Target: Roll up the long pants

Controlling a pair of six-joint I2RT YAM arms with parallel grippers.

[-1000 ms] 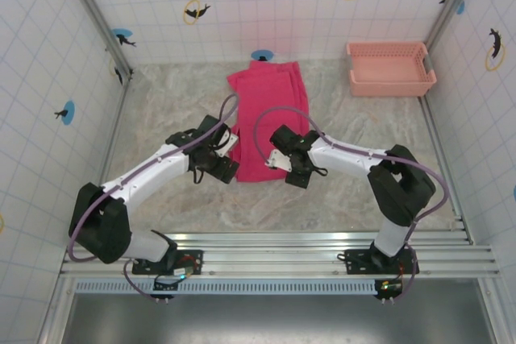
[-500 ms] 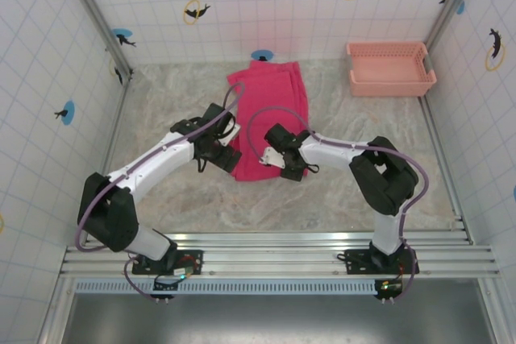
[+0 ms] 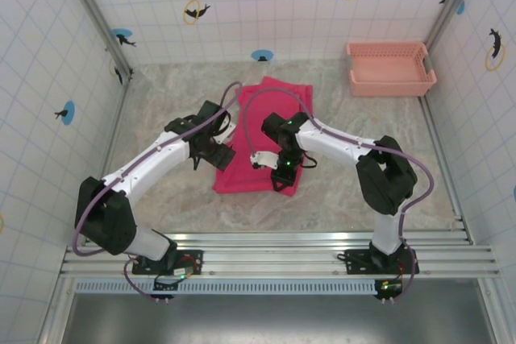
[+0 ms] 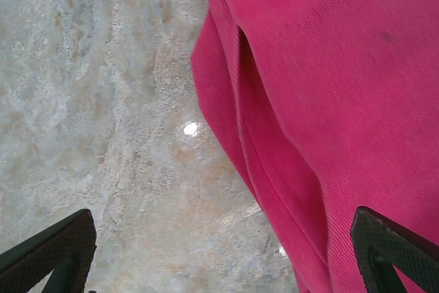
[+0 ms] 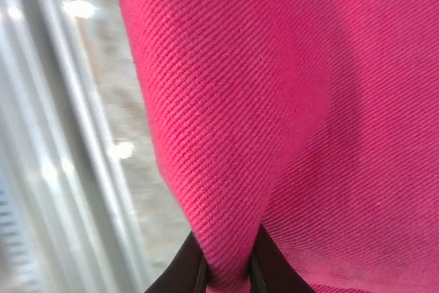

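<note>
The marbled surface (image 3: 161,110) carries folded pink-red pants (image 3: 251,130) at its middle and a salmon basket (image 3: 390,68) in the far right corner.

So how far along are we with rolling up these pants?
Done: the long pants lie on the table as a narrow folded strip. In hand: the right gripper is shut on a fold of fabric at the strip's near end; the left gripper is open beside its left edge, gripping nothing. Left: no roll shows yet, so all the rolling remains.
</note>
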